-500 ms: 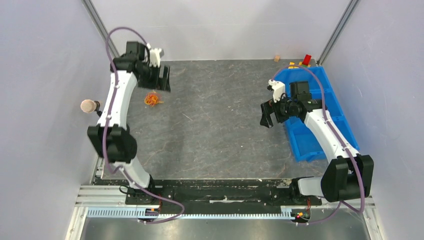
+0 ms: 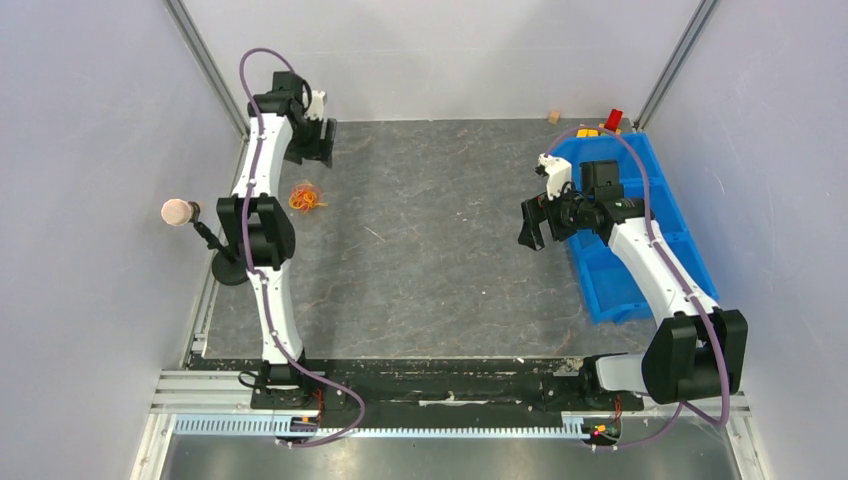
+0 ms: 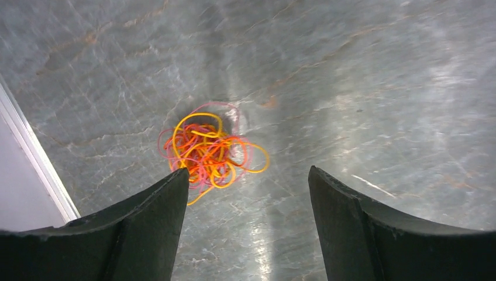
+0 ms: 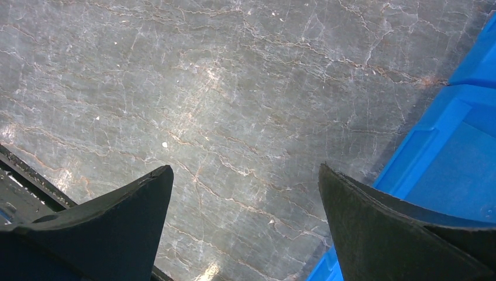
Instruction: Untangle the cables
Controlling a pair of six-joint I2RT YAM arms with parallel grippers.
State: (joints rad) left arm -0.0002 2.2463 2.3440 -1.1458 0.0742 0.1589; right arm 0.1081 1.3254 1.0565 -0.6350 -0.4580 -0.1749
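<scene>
The cables (image 2: 306,198) lie as one small tangled clump of orange, red and pale loops on the grey table, far left. In the left wrist view the cables (image 3: 209,150) sit just beyond my left fingertip. My left gripper (image 2: 318,145) hangs above the table behind the clump, open and empty; it shows in its wrist view (image 3: 248,175). My right gripper (image 2: 536,225) is open and empty over the table at the right, next to the blue bin; it shows in its wrist view (image 4: 245,172).
A blue bin (image 2: 640,230) with compartments stands at the right edge and shows in the right wrist view (image 4: 456,146). Small blocks (image 2: 605,122) lie at the back right. A microphone (image 2: 180,212) on a stand sits at the left wall.
My left arm has swung down and back; its gripper moved farther from the cable clump toward the rear wall. My right gripper has barely moved.
</scene>
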